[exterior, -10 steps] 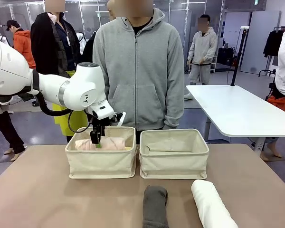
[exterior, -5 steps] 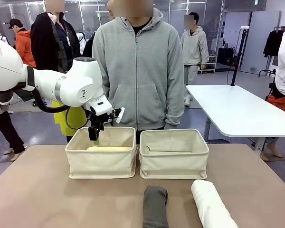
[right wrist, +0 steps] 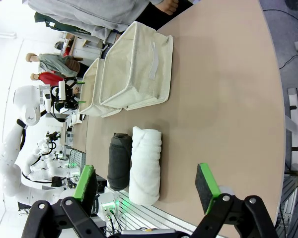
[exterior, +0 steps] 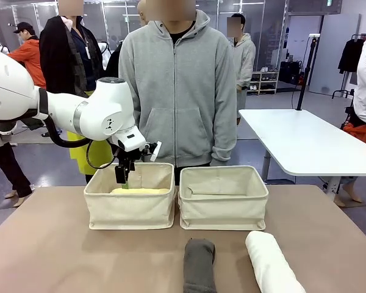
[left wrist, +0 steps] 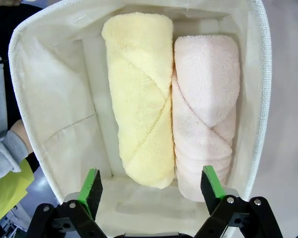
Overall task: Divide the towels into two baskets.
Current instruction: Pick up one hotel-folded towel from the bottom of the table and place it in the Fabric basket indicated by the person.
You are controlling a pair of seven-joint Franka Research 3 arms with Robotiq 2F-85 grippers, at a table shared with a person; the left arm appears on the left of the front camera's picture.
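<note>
L tool (exterior: 122,179) lifted; tan table (exterior: 49,244), ppl (exterior: 70,55) behind.

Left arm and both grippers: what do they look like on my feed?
The left arm is glossy white with rounded joints and a black cable looping beneath. The left gripper and right gripper are black, two-fingered, with green pads.

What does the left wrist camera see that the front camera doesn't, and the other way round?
Left wrist view: the pale pink towel lying right against the pale yellow towel, along the bottom of the left basket. Front view: the second basket, the dark grey towel and the white towel on the table, and the person behind. Both: the left basket, a bit of pale yellow towel, and the open left end effector over it.
</note>
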